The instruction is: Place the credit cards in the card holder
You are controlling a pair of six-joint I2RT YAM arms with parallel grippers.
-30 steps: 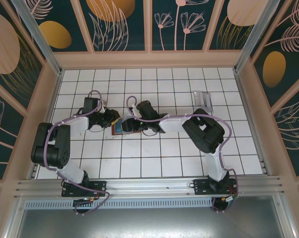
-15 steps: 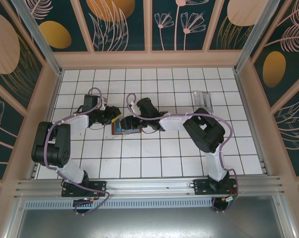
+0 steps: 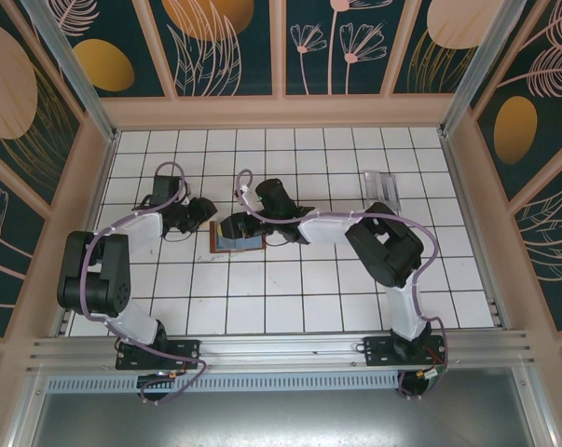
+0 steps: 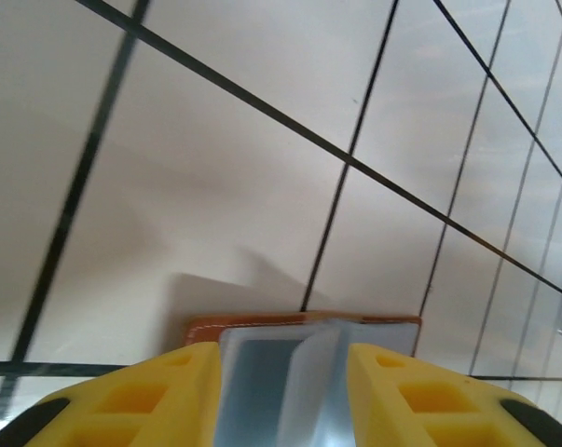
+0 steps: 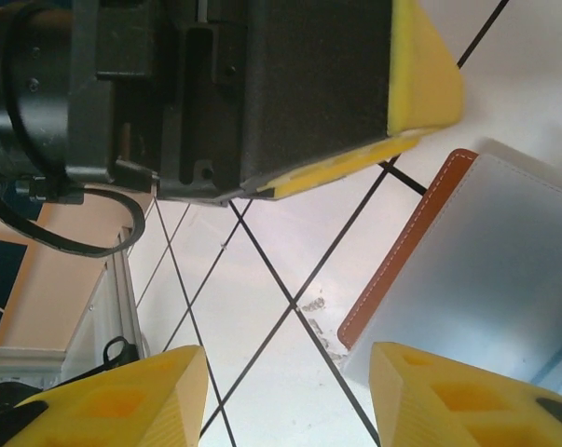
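The holder (image 3: 239, 238) lies opened flat on the table (image 3: 290, 298), left of centre, pale grey inner face up so a card can go in from above. I cannot tell whether that grey is lining or a card already seated. The two tools are close to it, with a gap between them. The left tool (image 3: 206, 210) has its jaws apart and empty, and its wrist view shows the holder's (image 4: 304, 322) brown rim between them, probably to steady it. The right tool (image 3: 246, 222) is likewise spread and empty, beside the holder's stitched edge (image 5: 402, 251). The cards (image 3: 383, 182) lie far right, well apart, waiting for a fetch.
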